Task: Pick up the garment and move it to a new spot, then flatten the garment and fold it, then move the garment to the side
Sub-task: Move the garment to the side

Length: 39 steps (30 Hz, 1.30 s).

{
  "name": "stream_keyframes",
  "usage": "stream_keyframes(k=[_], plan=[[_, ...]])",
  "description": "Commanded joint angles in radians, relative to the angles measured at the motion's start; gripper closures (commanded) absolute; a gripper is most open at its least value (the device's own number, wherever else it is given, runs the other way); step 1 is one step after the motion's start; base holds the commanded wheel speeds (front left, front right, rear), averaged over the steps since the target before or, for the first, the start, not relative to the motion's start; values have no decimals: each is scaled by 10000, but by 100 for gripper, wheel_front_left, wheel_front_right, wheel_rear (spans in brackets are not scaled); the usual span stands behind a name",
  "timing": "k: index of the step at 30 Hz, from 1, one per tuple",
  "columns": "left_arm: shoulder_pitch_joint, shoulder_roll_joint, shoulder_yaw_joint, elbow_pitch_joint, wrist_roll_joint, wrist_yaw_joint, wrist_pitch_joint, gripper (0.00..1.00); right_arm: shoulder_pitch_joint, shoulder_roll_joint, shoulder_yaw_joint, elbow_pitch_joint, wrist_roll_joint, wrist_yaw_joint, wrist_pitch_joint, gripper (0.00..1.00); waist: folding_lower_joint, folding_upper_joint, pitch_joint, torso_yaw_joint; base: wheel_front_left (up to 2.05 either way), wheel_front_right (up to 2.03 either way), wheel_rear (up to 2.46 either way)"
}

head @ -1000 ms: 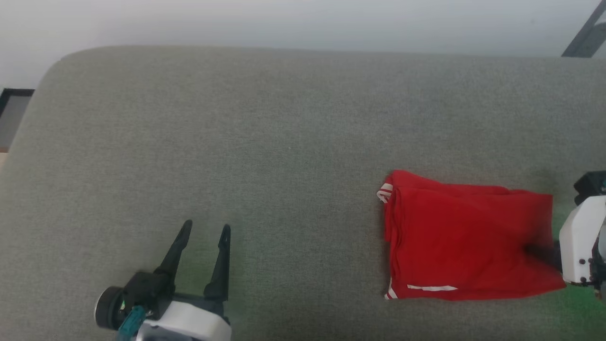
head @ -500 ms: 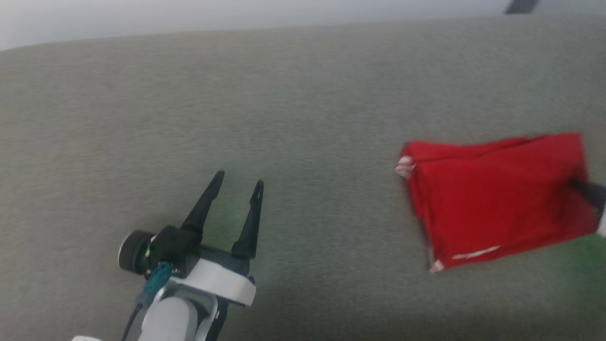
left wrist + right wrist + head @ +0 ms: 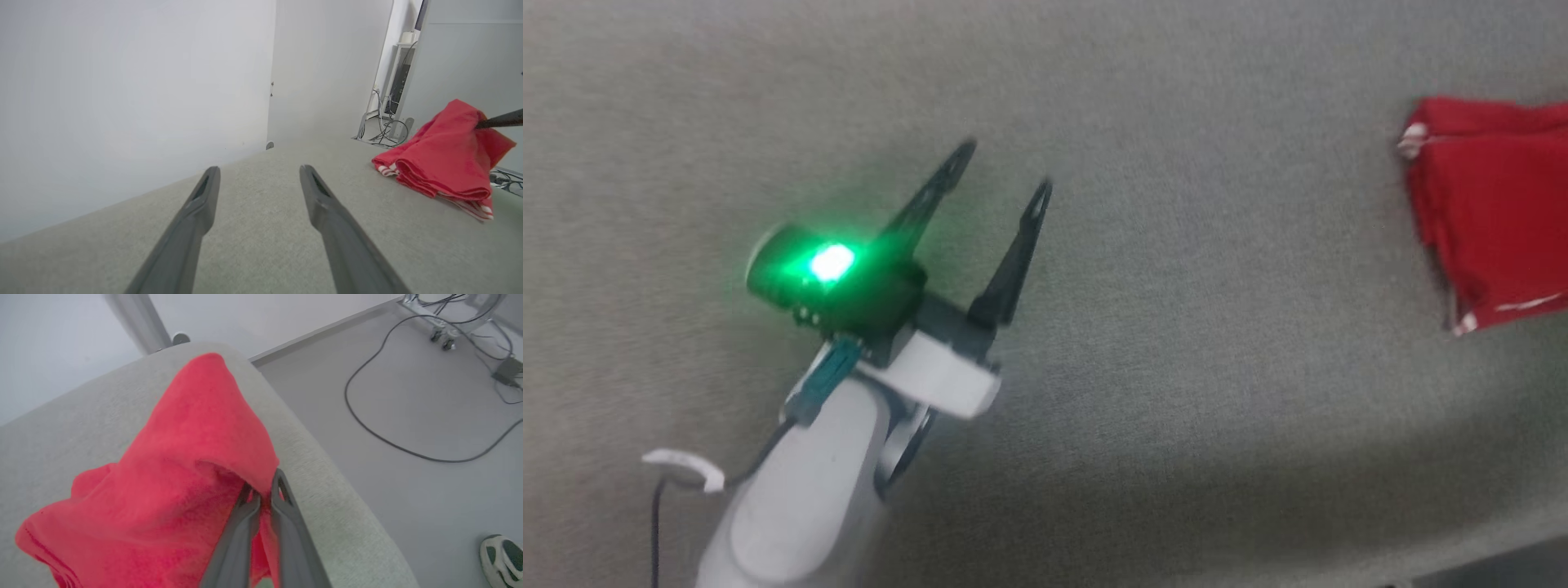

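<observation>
The left pincer [image 3: 1006,166] hovers over the grey surface [image 3: 1176,392], its two fingers spread wide with nothing between them and a green light glowing at its wrist. Well apart to the right, the folded red garment [image 3: 1494,204] sits near the surface's rounded right end. The right pincer [image 3: 263,484] is clamped on the garment's right edge, lifting it into a peak while the lower folds rest on the surface.

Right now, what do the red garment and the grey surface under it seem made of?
Garment: soft matte knit, perhaps cotton; it drapes in rounded folds. Grey surface: matte woven upholstery cloth, judging by its fine speckled grain and rounded edge.
</observation>
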Motion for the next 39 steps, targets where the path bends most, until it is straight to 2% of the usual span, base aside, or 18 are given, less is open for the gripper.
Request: stream_keyframes(k=[1, 8, 14, 20, 27, 28, 29, 30, 31, 39], plan=[[-554, 162, -324, 120, -28, -18, -40, 0, -463, 76, -41, 415, -43, -15, -380, 100, 0, -1, 658, -374, 0, 0, 0], [-1842, 264, -910, 305, -94, -18, -40, 0, -1751, 243, 300, 1310, -414, -17, -1247, 100, 0, -1, 1311, -449, 0, 0, 0], [-2650, 401, -1187, 178, -65, -18, -41, 0, -2871, 629, 1039, 2571, -1280, -17, -1865, 100, 0, -1, 1700, -445, 0, 0, 0], [-2996, 536, -1291, 204, 14, -18, -41, 0, -3464, 1028, 1388, 3703, -1539, -15, -2405, 100, 0, -1, 1904, -434, 0, 0, 0], [-3007, 715, -1365, 316, -201, -18, -41, 0, -3678, 1194, 1834, 4092, -1464, -15, -2706, 100, 0, -1, 1872, -474, 0, 0, 0], [-2966, 710, -1341, 341, -179, -18, -41, 0, -3689, 1162, 1912, 4092, -1476, -15, -2753, 57, 0, -1, 1818, -468, 0, 0, 0], [-2903, 692, -1312, 363, -161, -18, -41, 0, -3690, 1125, 1989, 4076, -1504, -15, -2823, 51, 0, -1, 1741, -456, 0, 0, 0], [-2831, 663, -1290, 372, -149, -18, -41, 0, -3660, 1103, 2109, 4051, -1542, -15, -2803, 51, 0, -1, 1645, -440, 0, 0, 0], [-2741, 629, -1269, 382, -158, -18, -42, 0, -3616, 1059, 2269, 4012, -1604, -15, -2808, 0, 0, -1, 1523, -418, 0, 0, 0], [-1302, 259, -635, 398, -531, -14, -42, 0, -2846, 823, 3971, 2994, -2182, -17, -3064, 0, 0, -1, -37, 67, 0, 0, 0]])
